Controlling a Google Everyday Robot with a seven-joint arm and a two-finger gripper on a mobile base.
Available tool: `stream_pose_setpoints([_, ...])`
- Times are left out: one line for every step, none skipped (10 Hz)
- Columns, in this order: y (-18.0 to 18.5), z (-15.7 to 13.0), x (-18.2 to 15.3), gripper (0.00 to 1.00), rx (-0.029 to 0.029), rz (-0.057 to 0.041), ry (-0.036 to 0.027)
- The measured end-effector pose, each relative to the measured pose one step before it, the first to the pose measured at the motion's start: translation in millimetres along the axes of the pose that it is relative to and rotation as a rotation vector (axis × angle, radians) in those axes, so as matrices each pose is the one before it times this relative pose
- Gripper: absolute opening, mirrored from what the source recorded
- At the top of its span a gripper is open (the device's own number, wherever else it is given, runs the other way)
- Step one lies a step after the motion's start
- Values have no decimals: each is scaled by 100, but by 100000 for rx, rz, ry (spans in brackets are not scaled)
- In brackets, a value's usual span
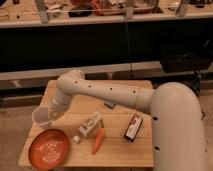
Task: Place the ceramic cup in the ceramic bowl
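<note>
The ceramic cup, small and white, hangs at the table's left edge, just above and behind the ceramic bowl. My gripper is at the cup's right side and is shut on its rim. The bowl is a wide orange-red dish with pale swirls, resting on the front left corner of the wooden table. My white arm reaches in from the right, across the back of the table.
A white carton lies right of the cup, with an orange carrot in front of it. A black packet lies further right. A small blue item sits under the arm. Dark shelving runs behind the table.
</note>
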Motion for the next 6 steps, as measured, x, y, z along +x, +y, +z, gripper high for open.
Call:
stream_pose_setpoints([-373,125,-957,2,-530,-426,-636])
stream_pose_setpoints([-244,62,-431,2,-527,-309,-649])
stream_pose_setpoints([-132,29,-156,2,-193,-32,-189])
stream_pose_setpoints([-118,46,-250,2,-258,-83,-274])
stream_pose_setpoints([-147,147,-802,2,-405,-79,-835])
stream_pose_setpoints([-65,103,-605,2,-285,90,-671])
